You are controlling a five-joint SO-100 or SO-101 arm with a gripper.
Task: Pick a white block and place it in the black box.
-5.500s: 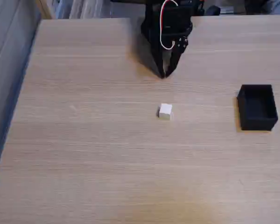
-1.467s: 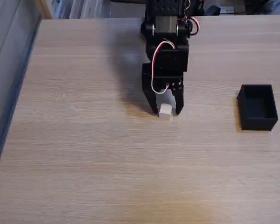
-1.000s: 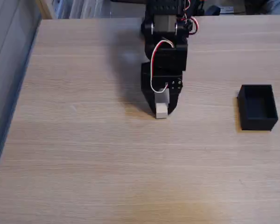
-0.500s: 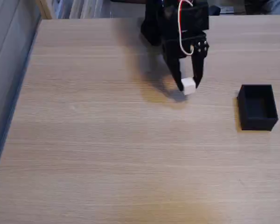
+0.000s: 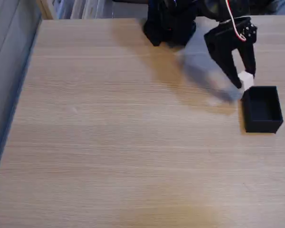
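Fixed view, fingers (image 5: pixel 245 80) pinching white block (image 5: pixel 246 80)

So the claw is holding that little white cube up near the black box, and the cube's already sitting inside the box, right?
Not quite. In the fixed view the white cube is not inside the black box; it is pinched in the claw, just past the box's far left corner. The rest is right: the claw holds it up near the box.

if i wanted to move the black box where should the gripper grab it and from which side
Pinch one thin wall of the black box from above, one finger inside, one outside. It is open-topped and looks too wide to span. The gripper would first have to release the white block.
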